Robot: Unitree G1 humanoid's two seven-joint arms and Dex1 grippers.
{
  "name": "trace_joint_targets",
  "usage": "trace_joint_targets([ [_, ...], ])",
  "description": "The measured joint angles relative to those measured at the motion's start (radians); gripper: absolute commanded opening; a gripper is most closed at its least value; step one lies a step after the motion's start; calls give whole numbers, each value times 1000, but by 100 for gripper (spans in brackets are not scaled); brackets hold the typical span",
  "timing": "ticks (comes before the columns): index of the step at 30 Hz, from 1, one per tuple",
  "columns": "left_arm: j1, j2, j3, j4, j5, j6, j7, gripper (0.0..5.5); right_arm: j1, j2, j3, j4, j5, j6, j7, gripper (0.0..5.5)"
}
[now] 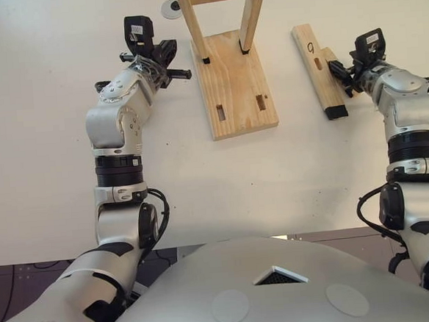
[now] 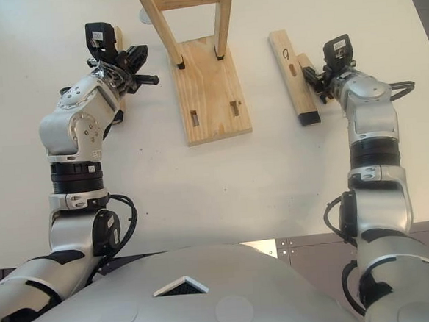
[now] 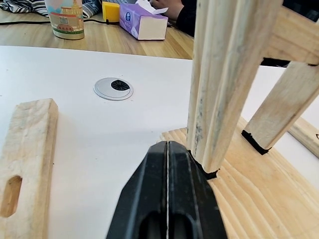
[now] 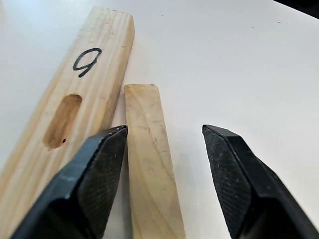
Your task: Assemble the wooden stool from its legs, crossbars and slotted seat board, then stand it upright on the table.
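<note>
Right gripper (image 4: 164, 130) spread open, short crossbar (image 4: 147, 164) between its fingers.
Left gripper (image 3: 168, 145) clenched empty, just beside a leg (image 3: 224, 74) standing in the seat board (image 1: 243, 93).

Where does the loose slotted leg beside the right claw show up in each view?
Left eye: loose slotted leg lies right of the seat board.
Right eye: the leg, same place.
Left wrist: probably the strip beyond the seat board.
Right wrist: leg alongside the short crossbar the open right claw straddles.
Landmark: the right claw.
</note>
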Motion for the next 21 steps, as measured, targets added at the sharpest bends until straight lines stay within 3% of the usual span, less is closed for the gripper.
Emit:
trace_joint_targets([
  [5, 0, -3, 5, -6, -9, 0, 0, 0, 19, -92, -3, 12, 44, 34, 193, 278],
  [11, -1, -2, 11, -6, -17, 0, -2, 0, 41, -93, 3, 66, 65, 13, 267, 278],
  [18, -4, 2, 32, -5, -31, 4, -4, 0, 59, -94, 36, 110, 63, -87, 269, 147],
  [21, -10, 6, 88, -52, -89, 29, -6, 0, 67, -93, 36, 109, 65, -96, 263, 131],
])
